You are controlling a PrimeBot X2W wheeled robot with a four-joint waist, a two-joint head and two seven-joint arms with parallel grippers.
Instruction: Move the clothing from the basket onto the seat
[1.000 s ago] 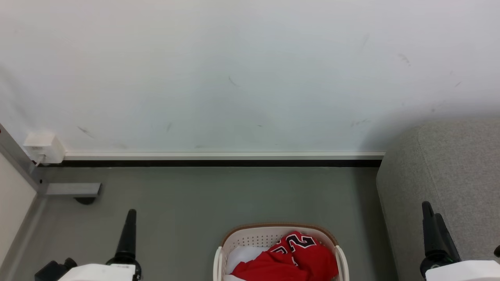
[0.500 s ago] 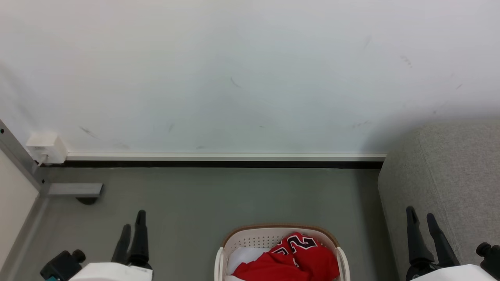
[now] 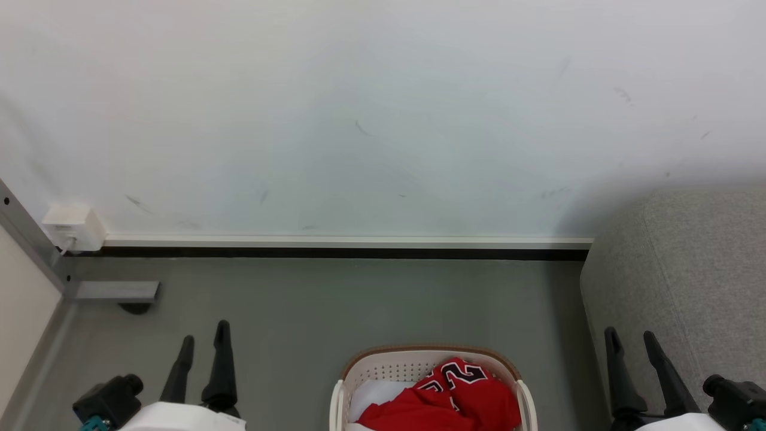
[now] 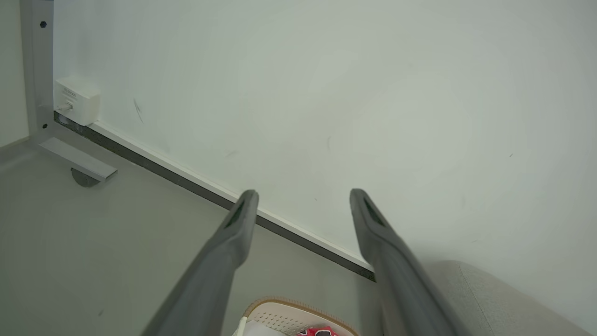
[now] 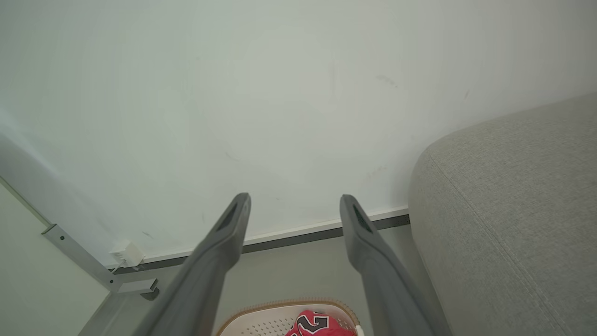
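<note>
Jaws, left and right, parted, empty; basket (image 3: 388,366) and clothing (image 3: 479,402) cut off at bottom edge.

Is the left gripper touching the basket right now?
Apart. In the head view the left gripper stands left of the basket, with grey floor between them.

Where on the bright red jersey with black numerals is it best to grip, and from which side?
Probably its raised crumpled fold beside the numerals, from above: the bright red jersey lies heaped in the cream perforated basket, whose walls block sideways approach.
</note>
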